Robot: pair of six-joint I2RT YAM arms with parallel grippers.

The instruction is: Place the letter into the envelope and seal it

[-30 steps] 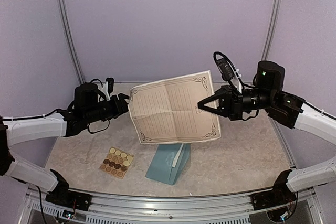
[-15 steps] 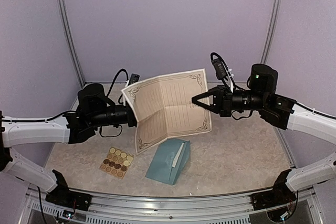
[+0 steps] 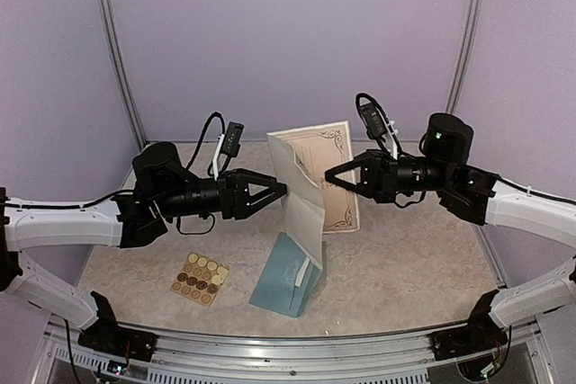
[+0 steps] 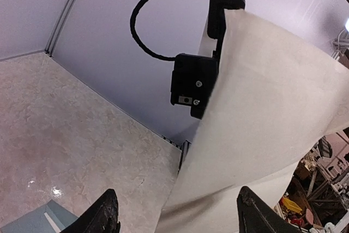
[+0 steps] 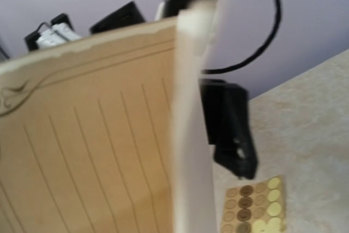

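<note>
Left gripper (image 3: 276, 196) has let go and stands jaws wide beside the cream lined paper letter (image 3: 304, 197), now folded upright with the right gripper (image 3: 328, 174) clamped on its far panel, above the teal-blue paper envelope (image 3: 281, 281) beside the tan round-sticker sheet (image 3: 200, 278).

Plain lilac walls (image 3: 288, 33), two silver corner posts (image 3: 112, 42), mottled beige tabletop (image 3: 405, 267), soft even light

We see the letter (image 3: 310, 177) standing on edge between the left pincer (image 3: 277, 197) and the right pincer (image 3: 329, 174), over the envelope (image 3: 281, 290) lying on the tabletop (image 3: 405, 267). The sticker sheet (image 3: 200, 278) lies to the envelope's left.
</note>
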